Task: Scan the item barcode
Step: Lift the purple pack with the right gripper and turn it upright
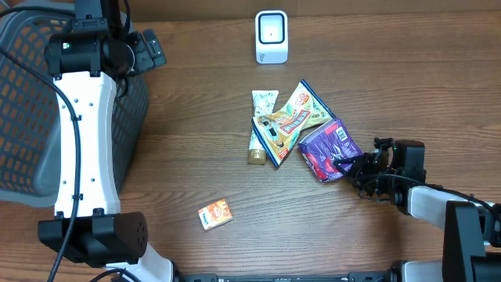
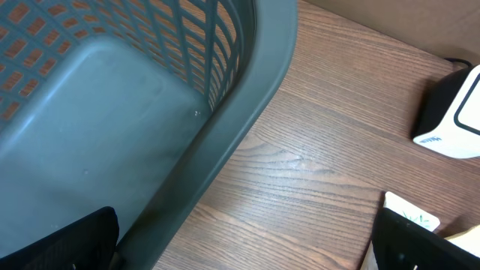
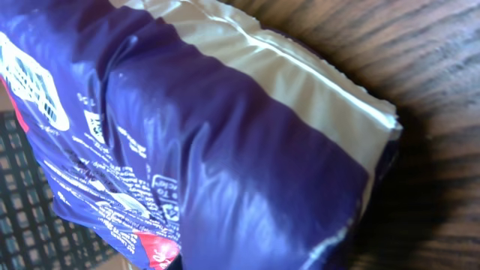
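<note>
Your counter (image 1: 196, 157) carries one grey basket (image 1: 23, 117), with the left pincer (image 1: 149, 51) spread wide by its rim. There are four items and one scanner:

- **purple packet** (image 1: 325, 145), seemingly nipped at its near edge by your right pincer (image 1: 356, 166)
- **yellow packet** (image 1: 301, 113), touching it
- **tube** (image 1: 261, 125)
- **scanner** (image 1: 272, 37)
- **orange box** (image 1: 214, 214)

You're at the grasp. Next, lift the packet and turn its barcode to the scanner.

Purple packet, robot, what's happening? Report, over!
Left gripper open beside basket. Right gripper at purple packet edge, grip unclear. Packet not yet at scanner. Yellow packet beside it, scanner side.
</note>
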You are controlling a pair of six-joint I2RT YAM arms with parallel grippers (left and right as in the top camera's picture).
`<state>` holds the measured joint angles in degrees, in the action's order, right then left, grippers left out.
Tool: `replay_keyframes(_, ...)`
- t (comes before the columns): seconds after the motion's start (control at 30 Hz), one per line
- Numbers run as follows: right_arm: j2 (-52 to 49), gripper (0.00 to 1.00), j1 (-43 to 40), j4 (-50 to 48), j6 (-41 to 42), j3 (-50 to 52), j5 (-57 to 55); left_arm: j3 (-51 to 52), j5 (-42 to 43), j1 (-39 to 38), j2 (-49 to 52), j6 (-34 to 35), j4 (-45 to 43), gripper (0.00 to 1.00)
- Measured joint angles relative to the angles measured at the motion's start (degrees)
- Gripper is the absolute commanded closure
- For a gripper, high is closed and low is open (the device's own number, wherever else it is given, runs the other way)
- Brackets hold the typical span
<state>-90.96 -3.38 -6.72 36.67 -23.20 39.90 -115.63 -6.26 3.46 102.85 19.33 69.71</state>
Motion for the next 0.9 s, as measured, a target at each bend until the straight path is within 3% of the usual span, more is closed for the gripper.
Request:
replay_keyframes(0.27,3.6,0.96,0.0,8.1,-8.5,-1.0,-1.1,0.0,0.0,0.0,0.0,0.0,0.2,0.0)
replay_keyframes(0.67,23.0,0.94,0.0,36.7,-17.9,-5.5,-6.4,0.0,-0.1,0.0,0.0,0.0,0.2,0.0)
replay_keyframes(0.9,33.2,0.95,0.0,44.9,-20.8,-9.7,-4.6,0.0,-0.1,0.0,0.0,0.0,0.3,0.0)
